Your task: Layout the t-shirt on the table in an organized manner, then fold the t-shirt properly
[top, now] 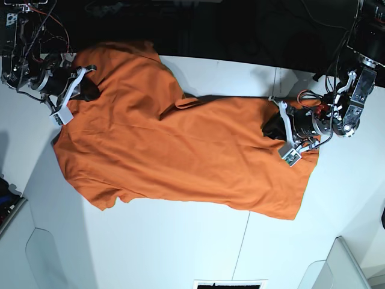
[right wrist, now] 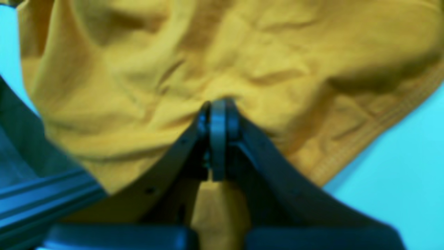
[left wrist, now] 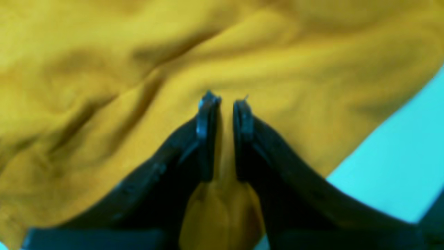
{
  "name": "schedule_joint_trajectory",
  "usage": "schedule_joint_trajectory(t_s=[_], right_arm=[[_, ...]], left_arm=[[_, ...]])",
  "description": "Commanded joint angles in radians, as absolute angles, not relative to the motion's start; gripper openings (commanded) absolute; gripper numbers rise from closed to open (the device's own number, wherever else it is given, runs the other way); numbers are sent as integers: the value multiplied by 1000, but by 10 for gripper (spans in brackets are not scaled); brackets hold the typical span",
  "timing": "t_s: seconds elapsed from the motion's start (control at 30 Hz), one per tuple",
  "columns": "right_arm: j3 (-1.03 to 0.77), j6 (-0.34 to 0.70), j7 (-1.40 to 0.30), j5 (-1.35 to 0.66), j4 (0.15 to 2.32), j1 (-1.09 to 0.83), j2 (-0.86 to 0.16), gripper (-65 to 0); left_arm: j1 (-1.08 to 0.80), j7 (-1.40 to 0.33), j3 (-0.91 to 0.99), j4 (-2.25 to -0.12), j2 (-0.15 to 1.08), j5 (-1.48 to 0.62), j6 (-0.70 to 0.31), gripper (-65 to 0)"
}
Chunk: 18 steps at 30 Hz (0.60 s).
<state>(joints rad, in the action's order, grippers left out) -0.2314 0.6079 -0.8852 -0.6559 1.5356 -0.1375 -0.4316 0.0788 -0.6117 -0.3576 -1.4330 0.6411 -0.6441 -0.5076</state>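
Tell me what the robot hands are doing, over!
Left gripper pinching the orange t-shirt, jaws nearly shut. Right gripper shut on its other end. T-shirt spread on the white table, wrinkled, unfolded. Nothing in the way.

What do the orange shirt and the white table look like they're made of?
The t-shirt looks like soft matte knit fabric, probably cotton: it creases and drapes, with a stitched hem. The table seems a hard, smooth matte white board, perhaps laminate, with a thin seam.
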Motion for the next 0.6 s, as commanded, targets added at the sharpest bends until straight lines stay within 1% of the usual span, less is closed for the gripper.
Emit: schedule_joint_trajectory(t_s=[0.0, 0.13, 0.27, 0.4, 0.57], right_arm=[[-239, 598, -912, -604, 1512, -122, -470, -650], [-239, 598, -913, -606, 1421, -55, -516, -650], [-239, 591, -913, -611, 1375, 43, -520, -650], [-239, 591, -913, -608, 1365, 119, -521, -650], [-239, 591, -894, -607, 1365, 200, -521, -650]], left_arm=[[83, -640, -354, -1427, 645, -617, -488, -547], [86, -644, -354, -1427, 640, -614, -483, -547], [89, -647, -354, -1453, 640, -619, -483, -547], [89, -707, -354, -1515, 640, -687, -484, -547], [86, -791, -354, -1629, 654, -820, -550, -547]])
